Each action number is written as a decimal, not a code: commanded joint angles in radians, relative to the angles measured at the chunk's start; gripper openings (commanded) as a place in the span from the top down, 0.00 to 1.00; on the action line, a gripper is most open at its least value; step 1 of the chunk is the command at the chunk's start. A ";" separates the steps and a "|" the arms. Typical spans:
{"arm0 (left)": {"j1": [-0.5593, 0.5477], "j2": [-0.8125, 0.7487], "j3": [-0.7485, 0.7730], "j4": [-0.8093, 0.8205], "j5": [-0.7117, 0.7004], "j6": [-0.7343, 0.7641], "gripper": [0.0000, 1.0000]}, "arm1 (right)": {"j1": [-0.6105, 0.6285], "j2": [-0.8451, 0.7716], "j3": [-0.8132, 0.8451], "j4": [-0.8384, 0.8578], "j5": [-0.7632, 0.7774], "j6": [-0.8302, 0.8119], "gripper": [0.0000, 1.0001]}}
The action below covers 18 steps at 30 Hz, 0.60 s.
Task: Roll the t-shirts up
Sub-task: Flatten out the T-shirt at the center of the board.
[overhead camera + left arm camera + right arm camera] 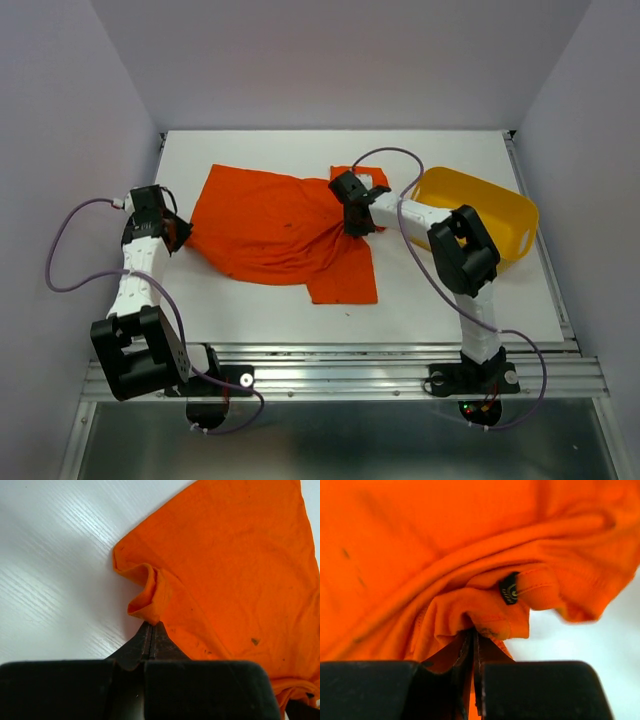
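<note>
The orange-red t-shirt (pixel 275 232) lies spread and rumpled on the white table, stretched between both arms. My left gripper (pixel 176 233) is shut on the shirt's left edge; the left wrist view shows the pinched fold (pixel 146 605) at the fingertips (pixel 151 626). My right gripper (pixel 357 222) is shut on bunched cloth at the shirt's right side, near the collar with a small black tag (pixel 509 588). The cloth (pixel 445 570) fills the right wrist view, gathered at the fingertips (pixel 473 632).
A yellow plastic tub (pixel 478 210) stands at the right rear, just behind my right arm. The white table (pixel 450 300) ends at a metal rail in front. Grey walls close in the left, right and back.
</note>
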 commanded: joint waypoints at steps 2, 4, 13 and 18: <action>-0.011 0.031 0.007 0.045 0.034 0.009 1.00 | -0.056 0.196 0.231 -0.020 0.082 -0.106 0.92; -0.021 0.037 0.018 0.043 0.039 0.009 1.00 | -0.056 0.247 0.387 -0.064 0.099 -0.146 0.91; -0.031 0.023 0.044 0.025 0.043 0.017 1.00 | -0.056 0.152 0.521 -0.132 0.014 -0.157 0.78; -0.033 0.008 0.045 0.020 0.049 0.019 1.00 | -0.056 -0.026 0.305 -0.097 -0.029 -0.122 0.48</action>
